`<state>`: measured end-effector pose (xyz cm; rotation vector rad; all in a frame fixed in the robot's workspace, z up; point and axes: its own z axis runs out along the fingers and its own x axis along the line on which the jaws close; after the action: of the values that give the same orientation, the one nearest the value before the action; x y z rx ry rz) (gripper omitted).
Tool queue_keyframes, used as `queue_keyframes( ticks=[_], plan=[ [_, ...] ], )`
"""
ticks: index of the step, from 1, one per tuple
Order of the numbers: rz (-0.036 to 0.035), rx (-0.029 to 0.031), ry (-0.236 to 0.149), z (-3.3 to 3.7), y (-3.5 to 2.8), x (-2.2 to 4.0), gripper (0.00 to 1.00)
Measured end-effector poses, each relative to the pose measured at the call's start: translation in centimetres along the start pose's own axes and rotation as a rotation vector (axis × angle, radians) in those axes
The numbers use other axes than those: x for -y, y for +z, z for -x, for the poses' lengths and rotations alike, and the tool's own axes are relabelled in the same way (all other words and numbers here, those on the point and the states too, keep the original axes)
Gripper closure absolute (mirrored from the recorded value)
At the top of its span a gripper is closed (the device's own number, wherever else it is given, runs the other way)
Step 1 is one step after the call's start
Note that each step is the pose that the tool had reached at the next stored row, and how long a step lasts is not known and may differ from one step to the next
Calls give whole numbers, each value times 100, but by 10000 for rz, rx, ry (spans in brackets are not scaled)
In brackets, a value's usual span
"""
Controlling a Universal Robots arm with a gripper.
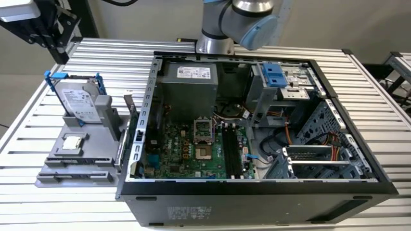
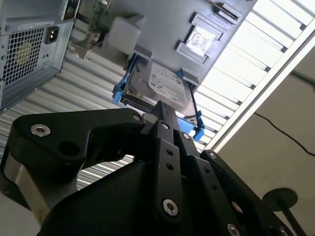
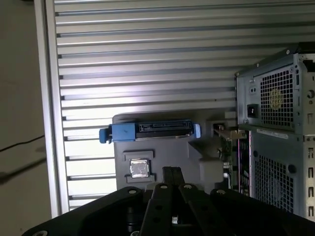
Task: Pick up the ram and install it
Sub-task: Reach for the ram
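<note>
We see the black two-finger gripper (image 3: 171, 176) in both wrist views. Its fingers (image 3: 168, 175) are pressed together and hold nothing between them. In the exterior view the grey and blue robot arm (image 1: 253, 19) rises from its base behind the open black and grey computer case (image 1: 257, 192). Its black wrist end hangs high at the exterior view's upper left, above the far corner of the ribbed aluminium table (image 1: 385, 96). From there the gripper is tilted down toward the grey plastic holder (image 1: 70, 173), well apart from it and touching nothing. This holder stands on the table just beside the case, on the exterior view's left. It carries the silver hard drive in a blue frame (image 1: 80, 101), which leans upright, and in front of that the small square processor chip (image 1: 72, 142), which lies flat. The ram (image 3: 231, 157), a long thin dark circuit board, shows in the exterior view. It stands on its edge in a long slot at the front of the holder. The gripper is not touching it. Inside the case the green motherboard (image 1: 186, 154) lies flat. Its long black memory slots (image 1: 234, 154) run side by side, toward the exterior view's right of the square processor socket (image 1: 204, 153). No board sits in them.
</note>
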<state>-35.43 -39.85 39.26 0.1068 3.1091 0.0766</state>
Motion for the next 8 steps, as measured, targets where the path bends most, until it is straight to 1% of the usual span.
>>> queue_keyframes(
  ticks=[3,8],
  plan=[
    [0,0,0,-59,-2,4,100],
    [1,1,0,-97,-3,7,100]
  ],
)
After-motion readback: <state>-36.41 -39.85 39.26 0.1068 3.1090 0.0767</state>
